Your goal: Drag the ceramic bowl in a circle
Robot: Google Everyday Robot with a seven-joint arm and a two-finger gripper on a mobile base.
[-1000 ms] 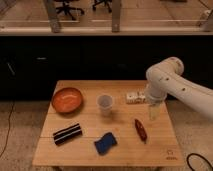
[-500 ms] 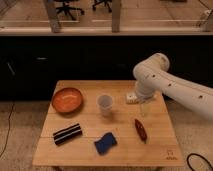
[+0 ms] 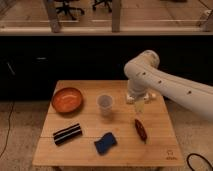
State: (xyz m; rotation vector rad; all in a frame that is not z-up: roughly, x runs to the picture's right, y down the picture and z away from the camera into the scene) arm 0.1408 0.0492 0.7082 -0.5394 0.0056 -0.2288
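The ceramic bowl (image 3: 67, 99) is a shallow orange-brown dish resting at the far left of the wooden table (image 3: 90, 155). My white arm reaches in from the right and bends down over the table's far right part. Its gripper (image 3: 138, 106) points down high above the tabletop, well to the right of the bowl, with the white cup (image 3: 104, 104) between them. The fingers stand open with nothing between them.
A black striped bar (image 3: 67, 133) lies front left, a blue sponge (image 3: 105, 142) front centre, and a dark red oblong item (image 3: 141, 130) in front of the gripper. A small white object (image 3: 149, 95) sits behind the gripper. A dark counter runs behind the table.
The arm has swung leftward, carrying the gripper from the table's right edge toward the middle. No object on the table has moved.
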